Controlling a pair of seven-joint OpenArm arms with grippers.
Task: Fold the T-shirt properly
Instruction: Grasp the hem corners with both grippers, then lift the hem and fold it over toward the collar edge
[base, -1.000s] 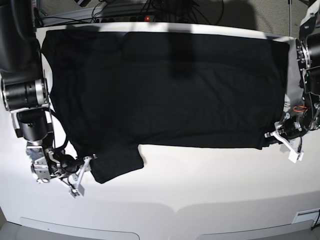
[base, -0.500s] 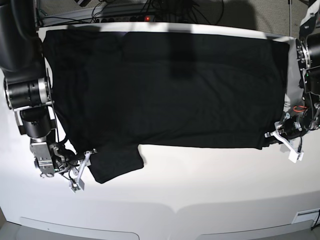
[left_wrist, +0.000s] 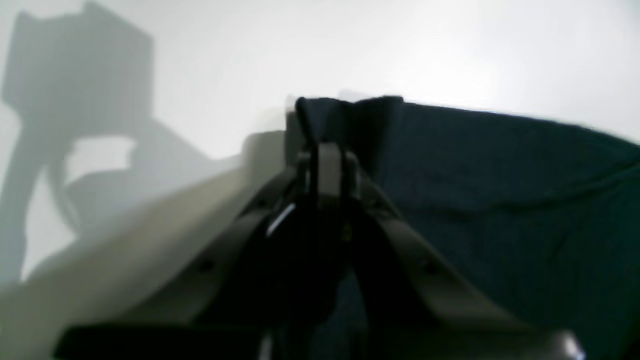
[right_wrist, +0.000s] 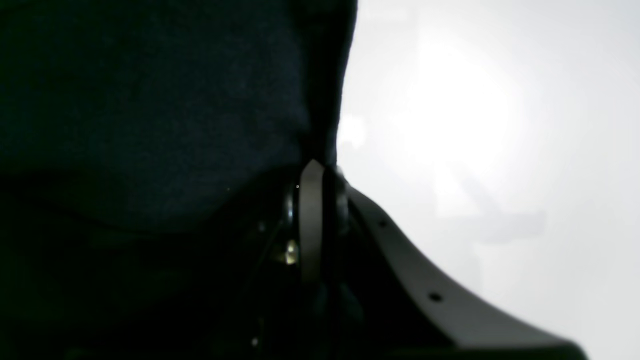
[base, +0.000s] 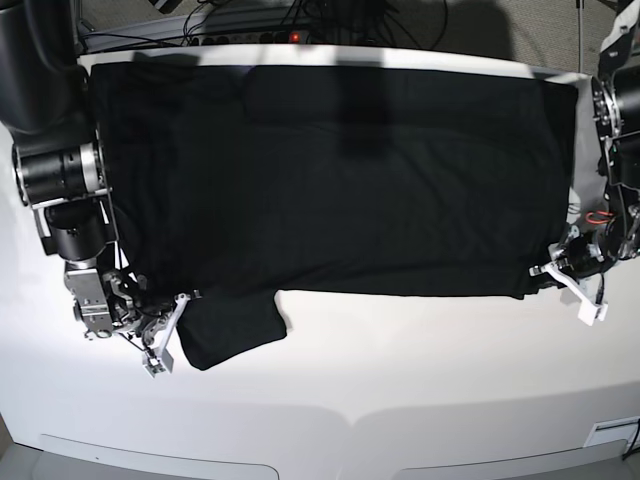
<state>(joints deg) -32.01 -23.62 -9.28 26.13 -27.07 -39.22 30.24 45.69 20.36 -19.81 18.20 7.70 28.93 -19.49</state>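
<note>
Left gripper (left_wrist: 325, 150) jaws together, clamped on a pinched fold of the T-shirt (base: 340, 170) hem corner; dark matte cloth bunches just past the tips. Right gripper (right_wrist: 320, 170) jaws pressed together on the shirt's edge by the sleeve, fabric hanging to one side of the tips, bare table (base: 400, 370) to the other. Shirt is black, soft knit, spread flat and wide across the glossy white table between both claws. Pale angular fingers (base: 580, 295).
</note>
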